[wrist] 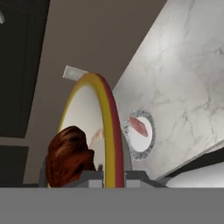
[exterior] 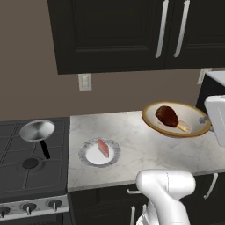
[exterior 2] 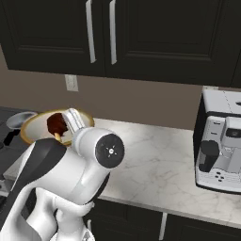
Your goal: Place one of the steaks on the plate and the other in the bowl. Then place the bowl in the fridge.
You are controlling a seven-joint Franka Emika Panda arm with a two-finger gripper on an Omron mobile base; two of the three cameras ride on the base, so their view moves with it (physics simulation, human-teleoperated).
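Observation:
My gripper is shut on the rim of the beige bowl, which shows edge-on in the hand view. The bowl hangs tilted above the back right of the marble counter, with the gripper at its right edge. Inside it lies the reddish-brown drumstick. In the right base view the bowl and drumstick sit behind my arm. The pinkish-red steak rests on the silver-rimmed plate near the counter's front left. The fridge is out of view.
A stove stands left of the counter with a silver pan on it. A coffee machine sits at the counter's right end. Dark upper cabinets hang above. Bare marble lies between the bowl and the coffee machine.

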